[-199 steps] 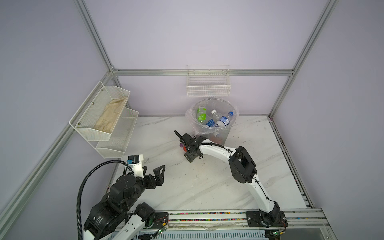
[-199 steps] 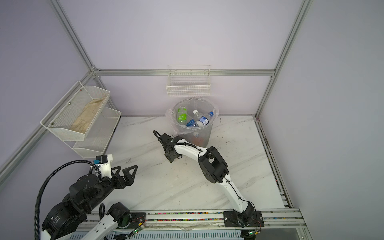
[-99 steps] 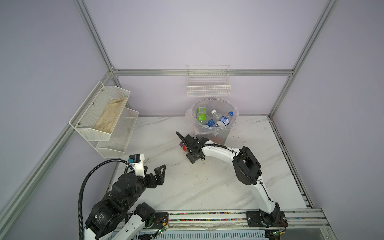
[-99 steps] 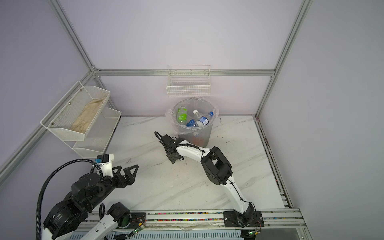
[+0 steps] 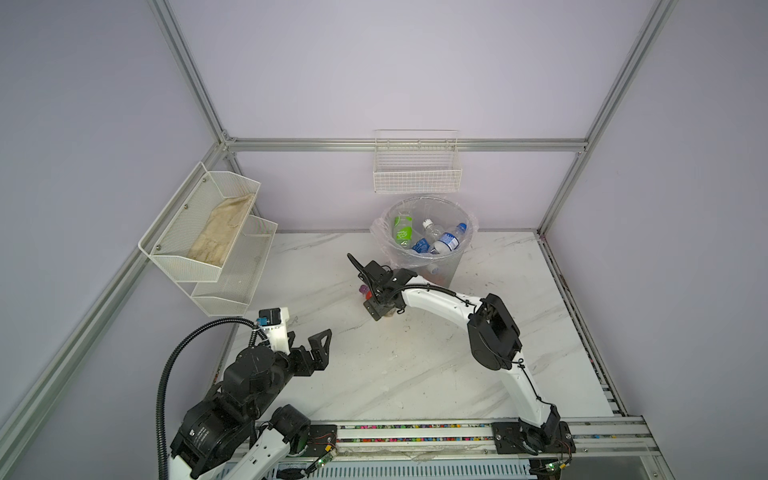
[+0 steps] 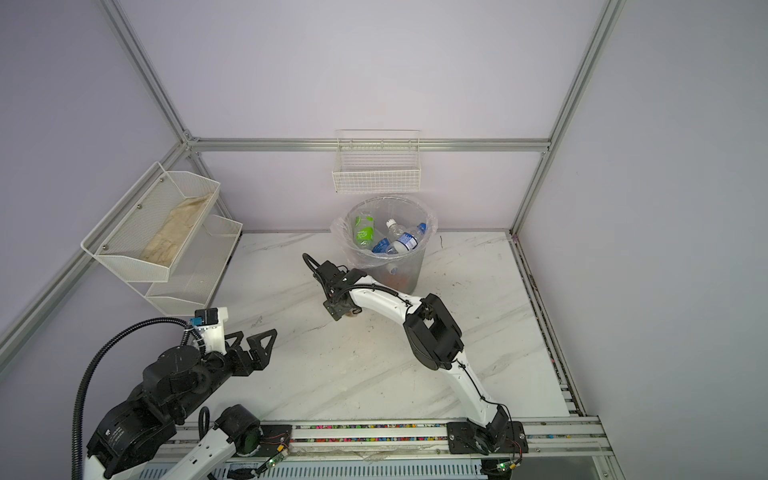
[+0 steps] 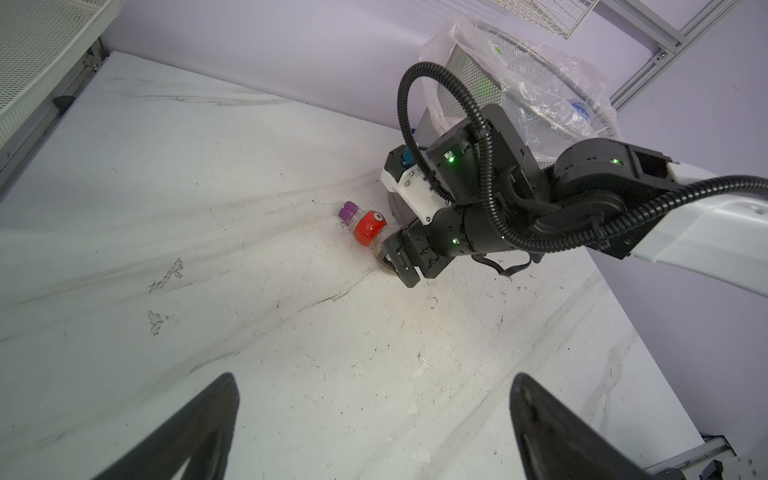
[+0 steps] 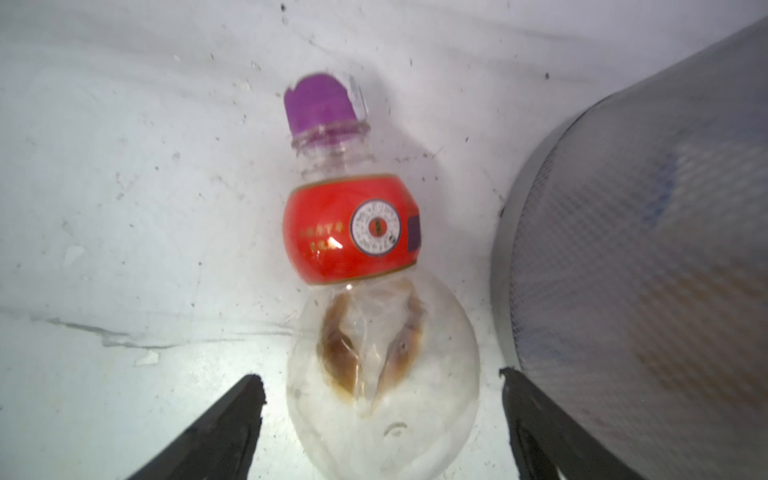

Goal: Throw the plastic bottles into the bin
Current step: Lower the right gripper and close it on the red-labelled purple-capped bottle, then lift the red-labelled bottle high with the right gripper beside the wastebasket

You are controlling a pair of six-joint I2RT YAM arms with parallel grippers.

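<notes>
While the white marble-patterned desk [image 5: 374, 374] fills the floor of the lilac-walled cell, the largest thing standing on it is the round grey metal-mesh bin [image 5: 451, 268] with a clear plastic liner, set at the back below a white wire basket [image 5: 417, 174] on the rear wall. A two-tier white mesh shelf [image 5: 232, 286] hangs on the left wall, with a flat beige sheet [image 5: 224, 232] in its upper tier. The white-and-black right arm [image 5: 494, 332] reaches from the front rail across to the foot of the bin, and the black left arm [image 5: 249, 382] sits low at the front left corner. Inside the bin lie several plastic bottles, among them a green-labelled one [image 5: 402, 227] and a clear one with a blue label and blue cap [image 5: 448, 240]. One more, a clear bulb-shaped plastic bottle with a red label and purple cap [image 8: 353, 224], lies on its side on the desk just beside the bin's wall. The right fingers [image 7: 402, 259] stand apart astride its round base, a strip of desk showing between each finger and the plastic, so they clamp nothing. The left fingers [image 6: 257, 345] are spread wide as well, holding nothing, above the desk and well apart from that bottle.
</notes>
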